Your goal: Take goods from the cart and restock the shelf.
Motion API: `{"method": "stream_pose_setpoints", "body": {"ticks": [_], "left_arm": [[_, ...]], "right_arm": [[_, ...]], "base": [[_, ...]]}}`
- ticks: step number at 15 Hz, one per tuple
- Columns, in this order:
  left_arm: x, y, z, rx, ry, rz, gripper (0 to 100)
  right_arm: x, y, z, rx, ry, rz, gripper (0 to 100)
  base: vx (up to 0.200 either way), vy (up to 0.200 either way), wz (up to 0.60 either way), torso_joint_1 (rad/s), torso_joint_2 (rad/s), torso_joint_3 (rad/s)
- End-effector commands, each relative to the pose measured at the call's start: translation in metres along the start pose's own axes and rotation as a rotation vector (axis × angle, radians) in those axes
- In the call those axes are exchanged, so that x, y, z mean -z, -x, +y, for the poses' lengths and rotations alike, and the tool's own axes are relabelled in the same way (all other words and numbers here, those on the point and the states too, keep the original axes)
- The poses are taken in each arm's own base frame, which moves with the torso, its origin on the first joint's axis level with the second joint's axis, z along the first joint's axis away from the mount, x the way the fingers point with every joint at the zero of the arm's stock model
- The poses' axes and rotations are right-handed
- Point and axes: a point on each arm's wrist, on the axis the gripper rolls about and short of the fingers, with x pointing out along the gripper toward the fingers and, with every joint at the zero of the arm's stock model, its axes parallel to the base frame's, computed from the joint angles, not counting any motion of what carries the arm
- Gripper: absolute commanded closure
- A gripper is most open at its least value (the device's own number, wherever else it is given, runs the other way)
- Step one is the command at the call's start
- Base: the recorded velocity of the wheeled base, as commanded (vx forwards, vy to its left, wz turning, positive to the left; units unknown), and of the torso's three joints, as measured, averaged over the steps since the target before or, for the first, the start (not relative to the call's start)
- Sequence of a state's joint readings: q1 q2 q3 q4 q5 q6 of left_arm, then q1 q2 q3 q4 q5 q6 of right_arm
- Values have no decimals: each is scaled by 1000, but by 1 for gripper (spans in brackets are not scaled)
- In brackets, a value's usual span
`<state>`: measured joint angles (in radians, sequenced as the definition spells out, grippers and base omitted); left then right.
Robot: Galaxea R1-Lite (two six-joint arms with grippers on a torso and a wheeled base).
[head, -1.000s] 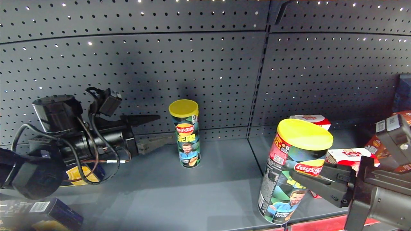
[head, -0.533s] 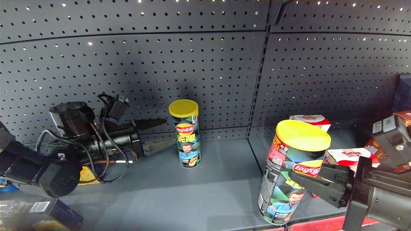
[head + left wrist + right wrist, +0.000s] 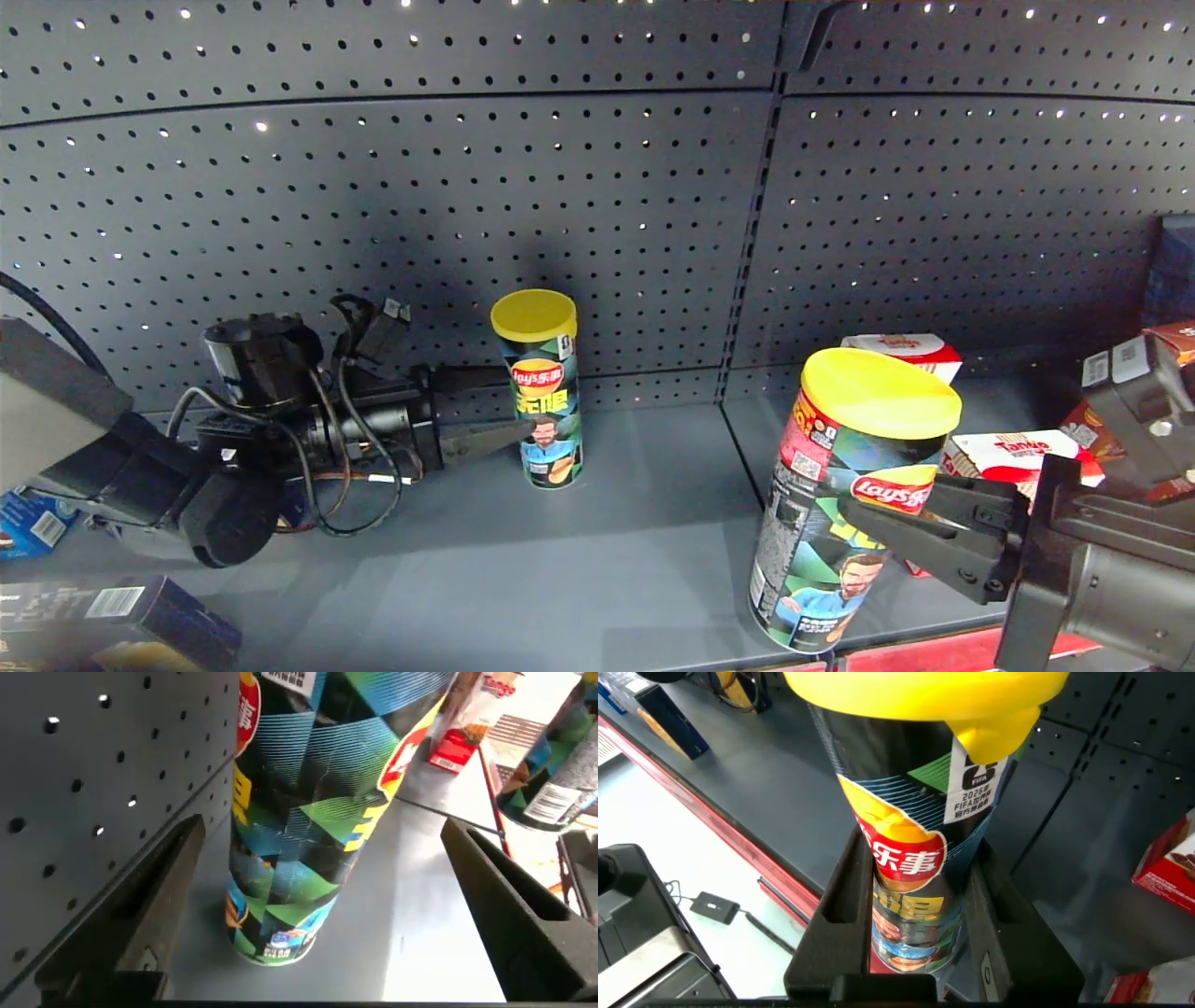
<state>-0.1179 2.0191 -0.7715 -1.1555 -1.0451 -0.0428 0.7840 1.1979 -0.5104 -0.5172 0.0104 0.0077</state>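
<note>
Standing can (image 3: 546,401): tall tube with yellow lid, dark wrap with green, blue and yellow pattern, red logo, drawing of a man low on the front; upright at the back of the shelf (image 3: 560,579), close to the pegboard (image 3: 467,187).
Held can (image 3: 845,504): same design, yellow lid, leaning a little; at the front edge of the shelf, right of the middle.
Hard to make out: base of the held can against the shelf, touching or lifted, not possible to tell; far finger of the right gripper hidden behind this can; top of the standing can cut off in the left wrist view.
Left gripper (image 3: 504,403): level and low over the shelf, pointing along the pegboard; spread wide, one finger on each side of the standing can, a gap visible on both sides, no contact.
Right gripper (image 3: 859,513): entering from the right front corner, clamped on the middle of the held can.
Others: red and white boxes (image 3: 1018,448) behind the held can; dark box (image 3: 121,616) at the front left corner.
</note>
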Motion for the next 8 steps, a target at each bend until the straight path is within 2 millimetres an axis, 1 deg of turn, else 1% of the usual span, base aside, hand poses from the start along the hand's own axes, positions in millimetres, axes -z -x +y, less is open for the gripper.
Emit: {"method": "stream_pose_setpoints", "body": {"ticks": [1,3,5,6,8], "left_arm": [[10,-6,10,13,17,10,0],[14,-11,20,13,15,9,0],[14,-13,23,15,6,3,0],[17,-18,29,29,2,-4,0],[16,-22,33,36,1,-18,0]], "right_arm": [[0,0,0,-2,-2,2,100],[0,0,0,-3,-1,0,100],[0,0,0,0,-2,-1,100],[0,0,-1,6,-3,-2,100],[1,0,-2,12,-4,1,100]], "base": [[0,0,0,0,0,0],[0,0,0,0,0,0],[0,0,0,0,0,0],[0,0,0,0,0,0],[0,0,0,0,0,0]]}}
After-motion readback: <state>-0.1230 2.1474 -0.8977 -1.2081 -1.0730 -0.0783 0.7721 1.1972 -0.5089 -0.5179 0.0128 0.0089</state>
